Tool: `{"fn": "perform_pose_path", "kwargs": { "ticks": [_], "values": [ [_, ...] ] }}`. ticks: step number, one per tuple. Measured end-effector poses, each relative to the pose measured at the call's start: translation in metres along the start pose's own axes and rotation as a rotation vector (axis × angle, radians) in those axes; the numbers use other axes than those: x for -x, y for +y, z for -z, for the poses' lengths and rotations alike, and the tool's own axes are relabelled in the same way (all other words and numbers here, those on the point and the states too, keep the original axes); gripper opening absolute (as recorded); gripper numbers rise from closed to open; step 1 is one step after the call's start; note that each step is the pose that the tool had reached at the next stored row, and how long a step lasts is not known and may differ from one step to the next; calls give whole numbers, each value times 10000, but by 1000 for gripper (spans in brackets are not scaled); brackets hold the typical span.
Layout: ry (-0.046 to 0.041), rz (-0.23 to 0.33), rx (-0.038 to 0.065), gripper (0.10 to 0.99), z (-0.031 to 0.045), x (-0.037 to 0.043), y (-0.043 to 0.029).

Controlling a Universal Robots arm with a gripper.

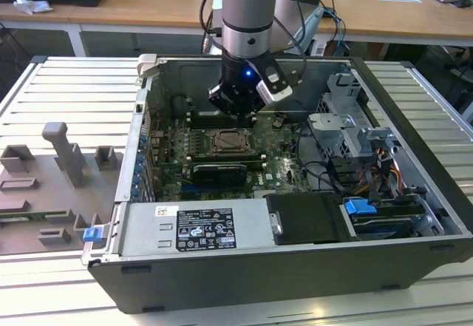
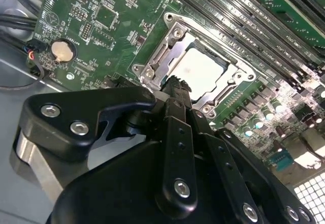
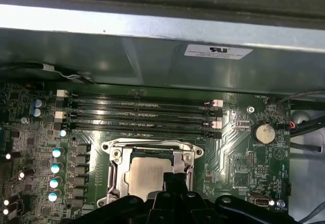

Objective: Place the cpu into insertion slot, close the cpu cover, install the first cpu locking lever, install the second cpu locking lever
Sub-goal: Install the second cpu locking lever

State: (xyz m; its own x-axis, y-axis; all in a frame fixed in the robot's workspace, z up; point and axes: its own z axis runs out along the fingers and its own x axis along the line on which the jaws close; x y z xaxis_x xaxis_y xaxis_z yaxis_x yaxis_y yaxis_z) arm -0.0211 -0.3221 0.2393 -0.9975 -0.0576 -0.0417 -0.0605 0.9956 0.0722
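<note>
grey fixture blocks (image 1: 55,182) lie at the exterior view's left on the ribbed metal counter (image 1: 66,82), beside the open computer case (image 1: 295,252). a small blue clip (image 1: 92,233) sits at the case's near left corner.

inside the case, the power supply (image 1: 196,226) with its white label runs along the near wall. behind it lies the green motherboard (image 1: 277,167), with a long black card (image 1: 220,171) lying across it just in front of the socket.

insertion slot (image 1: 233,143) near the middle of the motherboard. cpu (image 2: 200,71) is seated in it, pale face up; also seen in the first wrist view (image 3: 144,178). cpu cover (image 2: 167,49) looks to lie down around the chip as a silvery frame, window over the chip face. whether the locking levers are latched, cannot tell.

arm (image 1: 247,15) comes straight down over the board's far side. hand (image 1: 238,111) hovers just above the far edge of the slot. in the second wrist view the hand (image 2: 175,84) has its black fingertips pressed together, tip right at the socket frame's edge, nothing pinched. contact with the frame, cannot tell.

memory slots (image 3: 139,115) run in parallel rows beside the socket, toward the case's far wall. coin cell battery (image 3: 263,131) sits on the board past the ends of the memory slots.

at the exterior view's right, grey drive cage (image 1: 351,130), loose cables (image 1: 332,171), and a blue connector tab (image 1: 361,208) by the near right corner.
</note>
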Motion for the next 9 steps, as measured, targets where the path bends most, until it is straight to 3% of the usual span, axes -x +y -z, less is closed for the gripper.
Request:
{"fn": "perform_pose_path", "kwargs": {
  "ticks": [9],
  "values": [
    [29,-149,-4,106,-16,-4,-49]
  ]
}}
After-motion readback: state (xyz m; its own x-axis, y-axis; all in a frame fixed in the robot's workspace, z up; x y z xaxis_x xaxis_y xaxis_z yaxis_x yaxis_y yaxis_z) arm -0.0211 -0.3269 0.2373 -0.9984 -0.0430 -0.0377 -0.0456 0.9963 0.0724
